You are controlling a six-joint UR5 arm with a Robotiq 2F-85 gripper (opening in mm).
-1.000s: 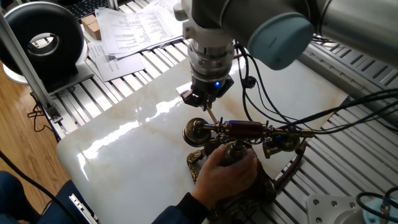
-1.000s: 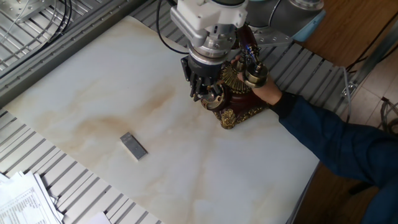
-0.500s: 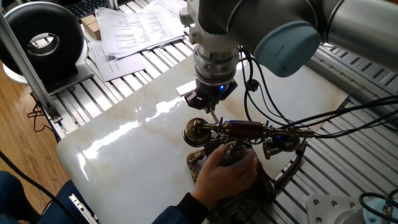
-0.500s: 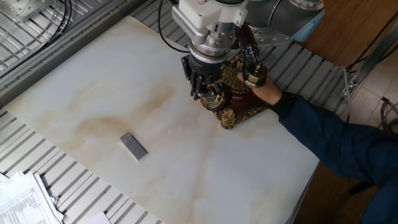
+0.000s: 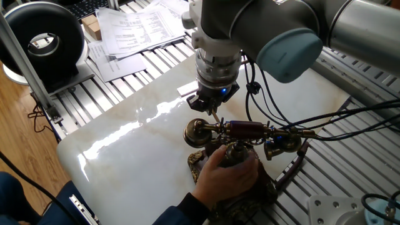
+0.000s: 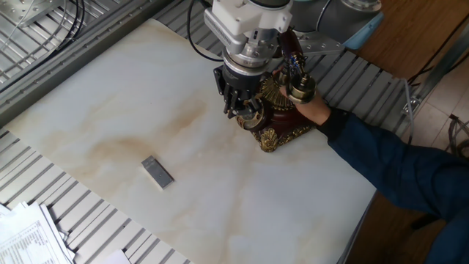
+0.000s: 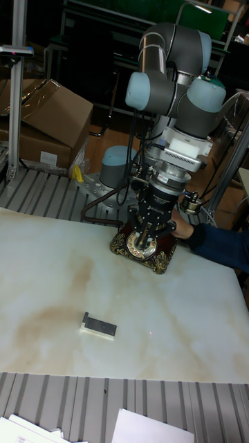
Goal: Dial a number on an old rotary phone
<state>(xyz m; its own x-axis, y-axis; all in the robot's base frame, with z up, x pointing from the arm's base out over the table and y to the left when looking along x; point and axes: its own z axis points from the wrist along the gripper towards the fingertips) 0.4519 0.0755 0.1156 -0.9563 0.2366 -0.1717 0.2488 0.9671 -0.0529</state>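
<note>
We see the jaws clenched on a thin pale stick (image 5: 214, 115), its tip angled down to the phone's dial (image 7: 143, 243). The gripper (image 5: 212, 103) points straight down from the wrist, a blue light lit on its body; in the other fixed view the gripper (image 6: 240, 99) hangs right over the near edge of the phone (image 6: 275, 117). The arm (image 7: 169, 83) comes down from above in a folded pose, cables trailing off the wrist.

The phone (image 5: 234, 147) sits under and just beside the jaws, near the far right part of the marble surface (image 6: 110, 110). Its handset (image 5: 247, 130) lies across the cradle, maroon bar between two brass cups. A person's hand (image 5: 228, 178) in a dark blue sleeve grips the phone's base from the edge of the surface.

A small grey block (image 6: 157, 171) lies well apart on the surface. Papers (image 5: 134, 28) sit off it.

Against a second ago, the wrist has shifted slightly right and down in one fixed view; phone, hand and block unchanged.
</note>
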